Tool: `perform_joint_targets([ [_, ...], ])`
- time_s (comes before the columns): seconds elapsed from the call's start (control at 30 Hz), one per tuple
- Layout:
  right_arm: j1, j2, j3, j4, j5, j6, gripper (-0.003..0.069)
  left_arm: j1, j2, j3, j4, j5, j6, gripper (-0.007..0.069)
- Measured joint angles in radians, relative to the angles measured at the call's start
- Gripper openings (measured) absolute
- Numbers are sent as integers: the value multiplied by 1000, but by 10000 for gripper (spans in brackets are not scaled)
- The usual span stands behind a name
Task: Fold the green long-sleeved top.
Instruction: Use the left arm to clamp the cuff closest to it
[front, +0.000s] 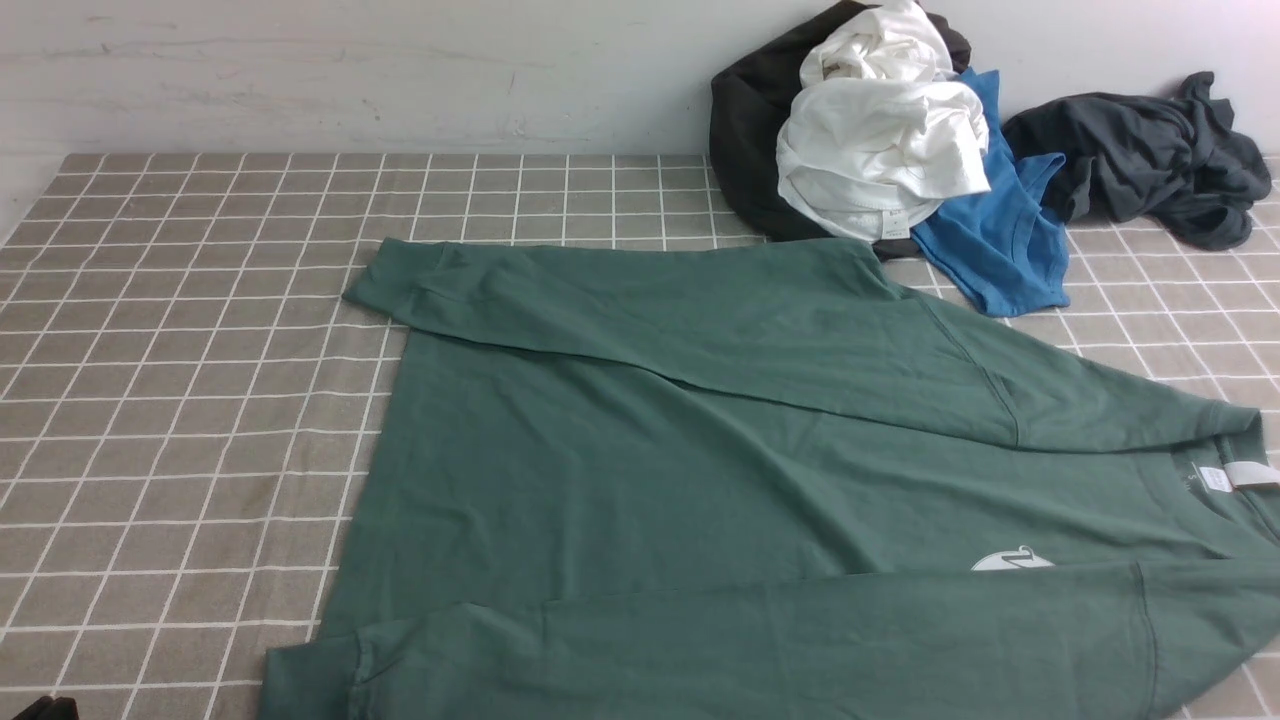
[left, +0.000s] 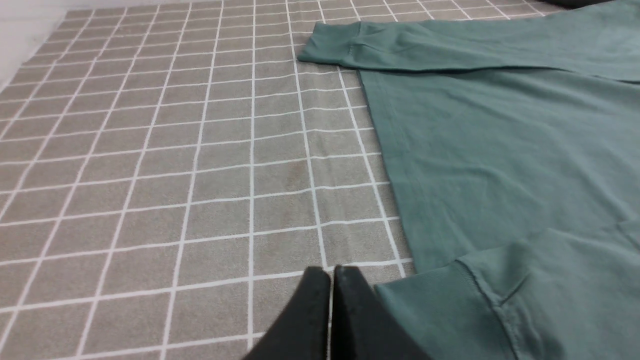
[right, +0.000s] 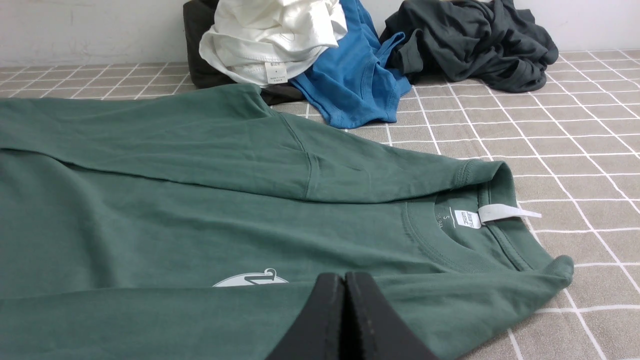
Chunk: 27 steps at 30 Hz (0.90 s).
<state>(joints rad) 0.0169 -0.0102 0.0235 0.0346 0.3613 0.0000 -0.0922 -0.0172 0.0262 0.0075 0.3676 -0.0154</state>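
With fingers pressed together on nothing, the left gripper sits beside the near cuff and the right gripper over the near sleeve of the green long-sleeved top, which lies flat on the checked tablecloth.

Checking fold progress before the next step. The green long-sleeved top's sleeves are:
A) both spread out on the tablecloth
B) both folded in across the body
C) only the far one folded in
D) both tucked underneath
B: the far sleeve and the near sleeve both lie across the body of the green long-sleeved top, with their cuffs at its hem end.
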Motion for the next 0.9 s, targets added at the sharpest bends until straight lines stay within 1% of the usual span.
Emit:
perform_joint_targets([
  [0.1,0,0,0,0,0,0,-14,0,0,0,21,1,6,-8],
  [0.43,0,0,0,-3,0,0,-14,0,0,0,25,1,7,-8],
  [0.63,0,0,0,-1,-4,0,-14,0,0,1,25,-56,7,-8],
  [0.73,0,0,3,-1,-63,0,-14,0,0,2,25,-131,7,-8],
  [0.83,0,0,3,-4,-173,0,-14,0,0,2,26,-232,6,-8],
  [0.87,0,0,3,-3,-238,0,-14,0,0,2,26,-276,6,-8],
  [0.9,0,0,3,-2,-238,0,-14,0,0,2,26,-282,6,-8],
])
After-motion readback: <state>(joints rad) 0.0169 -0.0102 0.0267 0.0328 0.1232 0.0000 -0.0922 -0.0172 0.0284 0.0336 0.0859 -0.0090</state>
